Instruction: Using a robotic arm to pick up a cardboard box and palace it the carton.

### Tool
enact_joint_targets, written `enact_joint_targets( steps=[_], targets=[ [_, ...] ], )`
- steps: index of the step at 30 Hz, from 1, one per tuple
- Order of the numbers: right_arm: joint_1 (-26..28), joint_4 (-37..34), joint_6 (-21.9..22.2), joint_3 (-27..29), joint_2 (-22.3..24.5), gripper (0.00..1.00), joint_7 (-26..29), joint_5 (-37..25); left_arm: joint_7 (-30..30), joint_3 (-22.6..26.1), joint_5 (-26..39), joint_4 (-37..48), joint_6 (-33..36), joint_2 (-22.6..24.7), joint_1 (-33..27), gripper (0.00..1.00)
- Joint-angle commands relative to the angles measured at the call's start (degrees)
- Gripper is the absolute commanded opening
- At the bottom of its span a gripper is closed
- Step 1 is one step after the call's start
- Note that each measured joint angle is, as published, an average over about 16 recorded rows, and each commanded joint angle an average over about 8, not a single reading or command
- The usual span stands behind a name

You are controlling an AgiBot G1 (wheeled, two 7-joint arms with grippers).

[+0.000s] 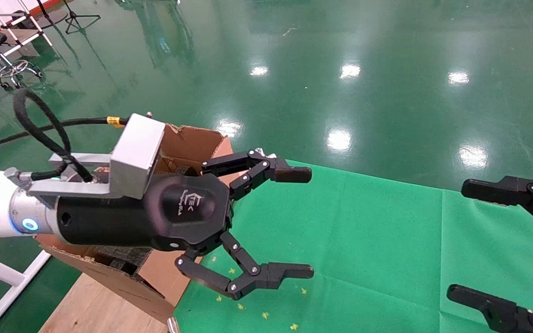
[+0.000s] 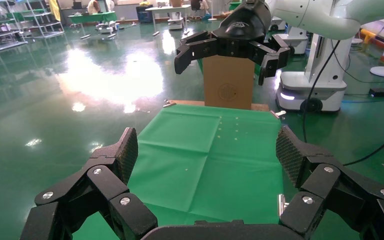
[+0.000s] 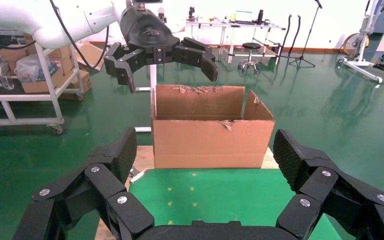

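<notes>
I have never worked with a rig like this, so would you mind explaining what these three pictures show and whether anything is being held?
This is a two-armed robot, seen by three cameras. The head view looks down from the robot's head: its left gripper, black fingers on a white arm, hangs open beside the carton. The right gripper shows at the other edge, open too. The other two pictures come from cameras on each wrist, looking out between that arm's own fingers. The right wrist view faces the carton, with the left gripper above it. The carton stands at the end of a table covered by a green cloth. Neither gripper holds anything, and no small cardboard box is visible on the cloth.
</notes>
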Motion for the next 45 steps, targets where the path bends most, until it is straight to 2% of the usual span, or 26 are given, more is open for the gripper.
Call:
enact_joint_targets(
  steps=[1,45],
  targets=[
    [0.0,0.0,0.0,0.0,0.0,1.00,0.0,0.0,0.0,0.0,0.0,0.0,0.0,0.0,0.0,1.00],
    [0.0,0.0,0.0,0.0,0.0,1.00,0.0,0.0,0.0,0.1,0.1,0.1,0.0,0.0,-0.1,1.00]
  ],
)
